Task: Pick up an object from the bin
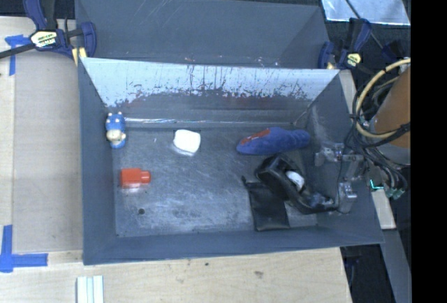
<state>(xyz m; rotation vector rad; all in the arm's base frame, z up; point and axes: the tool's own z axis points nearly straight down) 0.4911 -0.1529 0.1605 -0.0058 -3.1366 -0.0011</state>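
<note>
The grey metal bin has the claw low against its right wall (wide or narrow, I cannot tell). The claw is just beside a flat black sheet, which carries a black lumpy object with a white patch, and a long blue soft-looking thing lies just behind. In so crowded a corner, a close might snag sheet and lump together or scrape the wall, while the white lump, red block and small blue-and-white figure lie well apart toward the bin's left; no writing is legible.
</note>
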